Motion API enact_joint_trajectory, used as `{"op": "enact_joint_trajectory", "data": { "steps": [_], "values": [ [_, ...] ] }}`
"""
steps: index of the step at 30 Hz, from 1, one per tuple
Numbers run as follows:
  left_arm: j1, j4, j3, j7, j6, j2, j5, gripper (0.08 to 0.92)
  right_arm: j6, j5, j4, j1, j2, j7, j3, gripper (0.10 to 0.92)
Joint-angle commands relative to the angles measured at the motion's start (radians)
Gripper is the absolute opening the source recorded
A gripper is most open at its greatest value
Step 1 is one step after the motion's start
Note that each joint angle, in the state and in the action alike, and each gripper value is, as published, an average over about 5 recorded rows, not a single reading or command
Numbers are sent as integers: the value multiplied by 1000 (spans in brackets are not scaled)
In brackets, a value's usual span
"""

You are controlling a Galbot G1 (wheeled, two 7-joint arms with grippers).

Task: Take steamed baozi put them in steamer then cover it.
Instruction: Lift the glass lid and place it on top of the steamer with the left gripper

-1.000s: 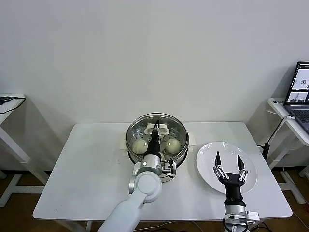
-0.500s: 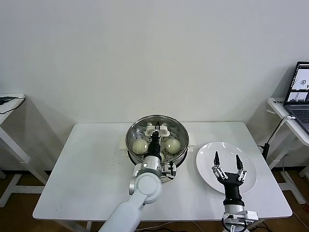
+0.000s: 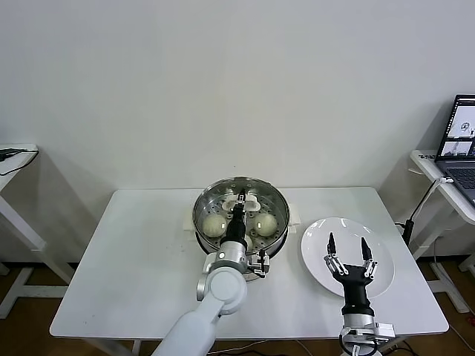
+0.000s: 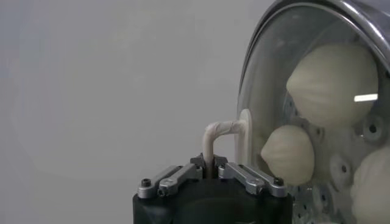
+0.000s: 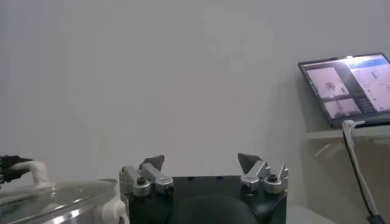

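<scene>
Tabletop; left pincer (image 3: 240, 199) clamps cover (image 3: 241, 205) handle.

left arm is lowered slightly | left gripper (image 3: 239, 200) still pinched on cover (image 3: 241, 208) handle | right gripper (image 3: 346, 248) is shifted slightly left over plate (image 3: 319, 252)

Even, bright indoor light falls from above; my head view is sharp, with soft shadows under the table (image 3: 133, 245). Glare streaks the cover (image 4: 317, 73) (close to my left wrist camera, slightly blurred). The laptop (image 5: 350, 85) screen glows.
</scene>
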Motion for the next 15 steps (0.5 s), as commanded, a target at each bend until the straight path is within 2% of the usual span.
{"op": "enact_joint_trajectory", "data": {
  "steps": [1, 9, 15],
  "values": [
    [42, -70, 8, 4, -3, 24, -2, 247, 1, -1, -5, 2, -1, 0, -3, 823],
    [134, -214, -2, -8, -8, 91, -8, 504, 4, -2, -19, 8, -7, 0, -8, 823],
    [239, -392, -51, -58, -11, 153, -82, 678, 1, -3, -25, 16, -10, 0, -17, 823]
  ]
}}
